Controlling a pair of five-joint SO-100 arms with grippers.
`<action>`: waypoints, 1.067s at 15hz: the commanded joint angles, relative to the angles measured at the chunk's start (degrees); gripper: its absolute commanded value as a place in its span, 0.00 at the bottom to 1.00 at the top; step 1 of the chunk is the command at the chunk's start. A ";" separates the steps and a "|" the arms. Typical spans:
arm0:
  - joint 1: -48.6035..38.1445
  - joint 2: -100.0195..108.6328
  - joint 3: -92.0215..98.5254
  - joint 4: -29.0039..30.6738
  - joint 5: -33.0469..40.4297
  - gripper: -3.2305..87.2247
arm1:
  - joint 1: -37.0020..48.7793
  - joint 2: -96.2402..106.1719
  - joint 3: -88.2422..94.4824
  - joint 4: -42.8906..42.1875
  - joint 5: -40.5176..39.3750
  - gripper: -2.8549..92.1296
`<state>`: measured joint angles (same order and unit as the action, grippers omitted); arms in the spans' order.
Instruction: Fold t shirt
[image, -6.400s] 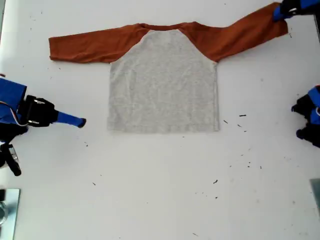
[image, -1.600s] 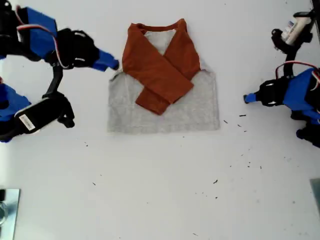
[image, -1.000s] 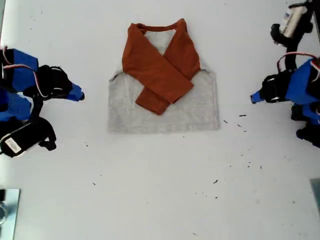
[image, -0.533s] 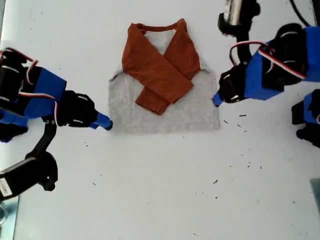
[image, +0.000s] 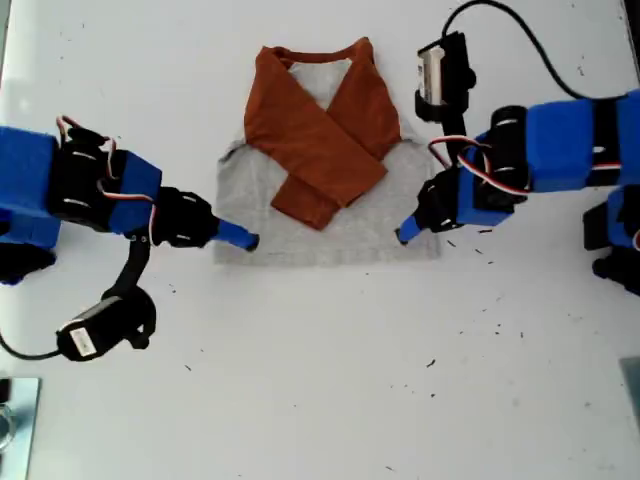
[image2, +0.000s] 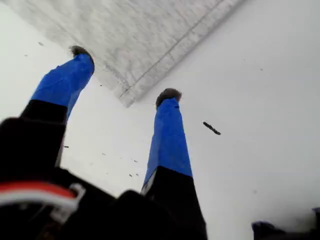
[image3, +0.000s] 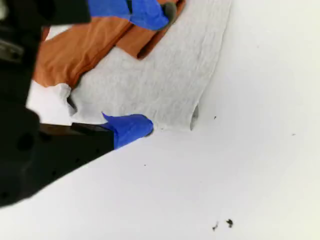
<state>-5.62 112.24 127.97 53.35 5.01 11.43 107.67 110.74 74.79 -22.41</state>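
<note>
The t shirt lies flat on the white table, its grey body facing up. Both rust-orange sleeves are folded across its chest. My first gripper comes in from the exterior view's right. It is open, with one finger over the grey cloth and the other just off the shirt's hem corner. My second gripper reaches in from the exterior view's left. It is open too, with one fingertip at the shirt's side edge by the other hem corner and the other fingertip above the orange cuff.
Small dark specks dot the white table in front of the shirt. One speck lies beside my first gripper. A metal part sits at the exterior view's lower left corner. More blue arm hardware stands at its right edge.
The sleeves, once spread out, are now folded over the chest. In the last second both arms swung in from the sides to the shirt's two lower corners.
</note>
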 joint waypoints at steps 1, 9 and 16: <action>-2.29 -7.73 -0.79 -6.33 2.02 0.34 | 0.09 0.88 8.35 -11.69 1.14 0.31; -0.35 -8.17 -5.45 -8.35 1.58 0.03 | -2.11 1.41 13.36 -21.36 2.64 0.06; 6.86 -5.54 -15.47 -0.09 -1.14 0.03 | -8.70 16.44 3.25 -4.39 4.39 0.06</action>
<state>-2.29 103.18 116.98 51.06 5.71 6.42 119.79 119.71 65.74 -19.78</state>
